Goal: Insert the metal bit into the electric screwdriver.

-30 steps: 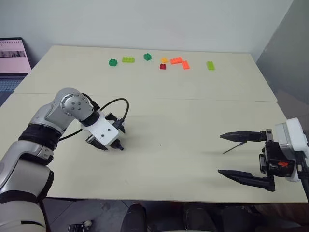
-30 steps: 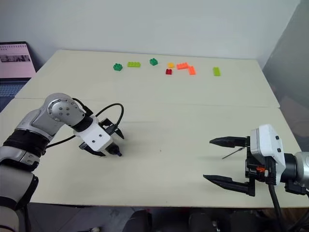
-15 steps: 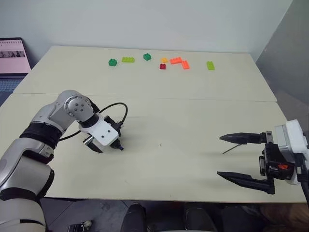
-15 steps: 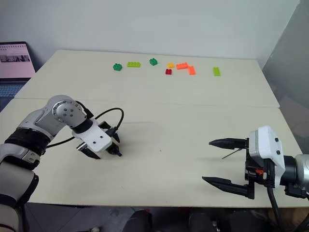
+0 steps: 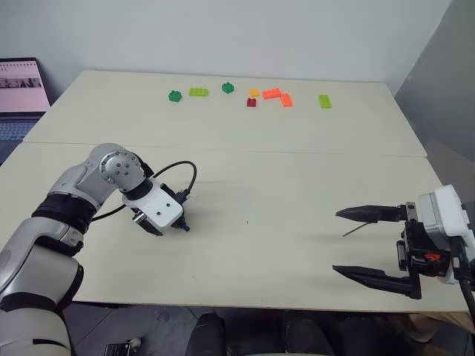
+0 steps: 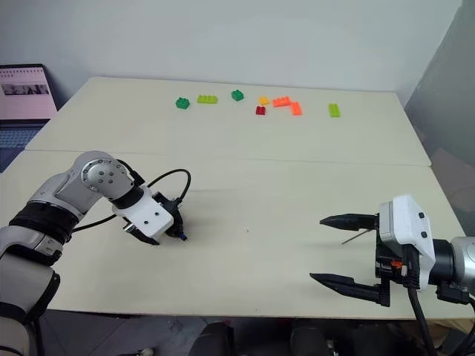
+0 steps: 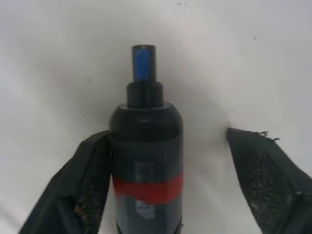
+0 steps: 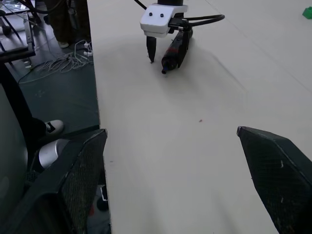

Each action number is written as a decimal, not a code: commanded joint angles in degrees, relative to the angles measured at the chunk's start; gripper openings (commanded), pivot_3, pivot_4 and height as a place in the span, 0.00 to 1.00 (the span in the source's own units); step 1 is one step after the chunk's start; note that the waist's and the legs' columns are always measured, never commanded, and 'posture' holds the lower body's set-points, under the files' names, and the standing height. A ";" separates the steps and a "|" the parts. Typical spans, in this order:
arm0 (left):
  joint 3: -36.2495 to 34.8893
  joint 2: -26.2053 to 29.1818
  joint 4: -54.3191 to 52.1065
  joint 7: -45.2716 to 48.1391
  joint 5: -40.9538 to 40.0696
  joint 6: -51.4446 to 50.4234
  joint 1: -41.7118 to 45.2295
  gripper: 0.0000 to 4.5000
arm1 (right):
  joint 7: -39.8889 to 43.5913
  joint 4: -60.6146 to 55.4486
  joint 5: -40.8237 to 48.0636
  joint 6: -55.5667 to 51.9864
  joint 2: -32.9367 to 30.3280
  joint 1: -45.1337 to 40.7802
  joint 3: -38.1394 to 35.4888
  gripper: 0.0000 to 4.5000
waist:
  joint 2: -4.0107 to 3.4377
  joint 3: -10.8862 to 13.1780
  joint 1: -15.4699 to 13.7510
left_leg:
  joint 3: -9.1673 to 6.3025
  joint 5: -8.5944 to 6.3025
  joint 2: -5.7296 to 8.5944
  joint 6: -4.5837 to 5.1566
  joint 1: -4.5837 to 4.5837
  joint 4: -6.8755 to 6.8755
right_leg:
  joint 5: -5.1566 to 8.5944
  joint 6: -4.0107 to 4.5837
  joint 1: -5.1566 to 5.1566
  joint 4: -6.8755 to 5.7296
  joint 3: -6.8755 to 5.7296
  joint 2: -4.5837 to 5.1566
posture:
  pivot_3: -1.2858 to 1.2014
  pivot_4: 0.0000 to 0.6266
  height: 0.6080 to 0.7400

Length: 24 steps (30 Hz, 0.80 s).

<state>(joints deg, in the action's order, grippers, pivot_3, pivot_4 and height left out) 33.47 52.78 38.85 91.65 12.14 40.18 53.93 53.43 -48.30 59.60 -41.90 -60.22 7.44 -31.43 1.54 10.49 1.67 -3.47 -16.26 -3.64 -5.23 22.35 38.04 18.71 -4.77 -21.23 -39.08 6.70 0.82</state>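
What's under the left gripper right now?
The electric screwdriver lies on the table between the left gripper's fingers; one finger touches it, the other stands apart. Its rear end is hidden.

A pale table (image 5: 297,170) carries everything. Coloured bricks (image 5: 252,95) lie in a loose row near its far edge. The screwdriver (image 8: 175,48) lies well nearer than the bricks, leftward; the bit (image 5: 356,228) lies nearer, rightward.
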 commanded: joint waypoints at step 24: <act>-24.07 -8.15 -22.48 -14.58 -25.89 -46.54 -9.86 0.37 | -1.94 0.80 1.73 0.30 -0.34 -1.51 -0.43 1.00 | -0.09 -0.05 -0.04 | -0.24 0.00 0.00 0.00 0.17 0.06 | 0.00 0.00 0.01 0.03 -0.21 0.01 | 0.52 0.24 1.00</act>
<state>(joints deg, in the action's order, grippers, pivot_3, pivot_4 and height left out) 13.61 45.76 21.51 82.26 -10.66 -0.94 44.86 51.83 -47.29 60.42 -42.00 -60.23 6.54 -31.42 1.45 10.44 1.63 -3.75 -16.26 -3.64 -5.23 22.53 38.12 18.71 -4.77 -21.23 -39.04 6.45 0.84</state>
